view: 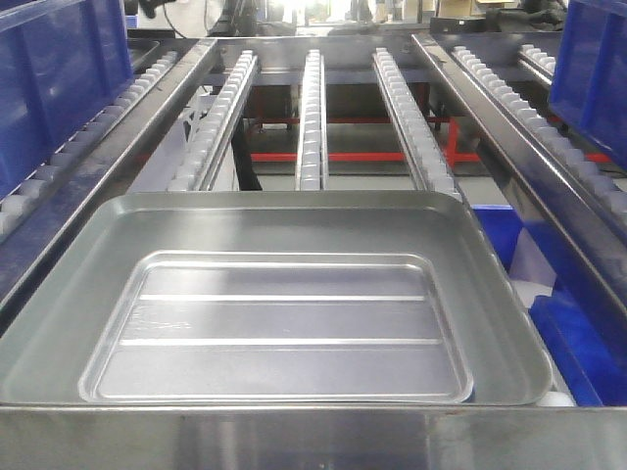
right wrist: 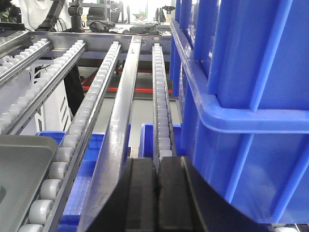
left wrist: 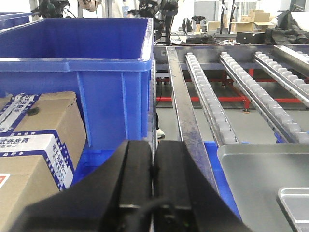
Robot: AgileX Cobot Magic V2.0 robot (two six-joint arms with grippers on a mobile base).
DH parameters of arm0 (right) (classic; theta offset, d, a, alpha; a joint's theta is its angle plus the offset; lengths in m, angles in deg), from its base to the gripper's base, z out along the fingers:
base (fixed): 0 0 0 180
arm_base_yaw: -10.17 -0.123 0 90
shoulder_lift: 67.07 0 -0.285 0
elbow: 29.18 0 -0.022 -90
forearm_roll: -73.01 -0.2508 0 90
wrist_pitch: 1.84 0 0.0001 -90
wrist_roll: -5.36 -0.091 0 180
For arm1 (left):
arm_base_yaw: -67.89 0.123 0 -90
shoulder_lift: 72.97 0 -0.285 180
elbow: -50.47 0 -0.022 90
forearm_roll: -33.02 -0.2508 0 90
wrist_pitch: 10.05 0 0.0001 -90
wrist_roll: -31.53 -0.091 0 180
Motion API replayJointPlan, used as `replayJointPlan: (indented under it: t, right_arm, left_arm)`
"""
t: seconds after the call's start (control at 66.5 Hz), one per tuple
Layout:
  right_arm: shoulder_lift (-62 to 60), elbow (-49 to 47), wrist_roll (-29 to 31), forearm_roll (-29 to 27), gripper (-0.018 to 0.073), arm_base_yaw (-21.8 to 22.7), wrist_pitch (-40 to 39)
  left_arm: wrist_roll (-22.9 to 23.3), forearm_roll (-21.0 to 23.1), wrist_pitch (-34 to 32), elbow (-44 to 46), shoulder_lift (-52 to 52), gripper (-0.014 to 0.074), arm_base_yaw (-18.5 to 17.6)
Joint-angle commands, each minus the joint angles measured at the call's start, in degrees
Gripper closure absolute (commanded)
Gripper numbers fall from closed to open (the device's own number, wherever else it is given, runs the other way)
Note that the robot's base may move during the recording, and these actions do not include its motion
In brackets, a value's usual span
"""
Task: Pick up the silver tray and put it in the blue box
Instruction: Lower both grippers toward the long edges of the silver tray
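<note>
**Silver tray** [view: 279, 328]: lies flat inside the larger silver pan [view: 69, 294], at the near end of the roller rails [view: 311, 117]. Nothing is touching it.

**Blue box** [left wrist: 96, 72]: open-topped, to the left of the rails, well apart from the tray.

**Left gripper** [left wrist: 153, 150]: clenched, holding nothing, near the pan's left edge.

**Right gripper** [right wrist: 157, 166]: also clenched and empty, beside stacked blue crates [right wrist: 251, 96].

**Step, by your reading:** approach; the grasp has not begun.

**Next:** you will need to spread one gripper, then take the tray's low rim without catching the pan.
</note>
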Motion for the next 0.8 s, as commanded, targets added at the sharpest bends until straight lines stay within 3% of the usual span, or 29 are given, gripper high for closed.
replayJointPlan:
  t: [0.0,0.781]
  right_arm:
    - [-1.2,-1.1,0.2,-0.1,0.0505,0.4,-4.8]
    - [-1.2,-1.1,0.2,-0.1,0.0505,0.4,-6.2]
  left_arm:
    - [0.1,0.5,-4.6,-1.0,-0.7,0.0603,-0.3]
    - [0.1,0.4,-4.8,-1.0,-0.7,0.0603,-0.3]
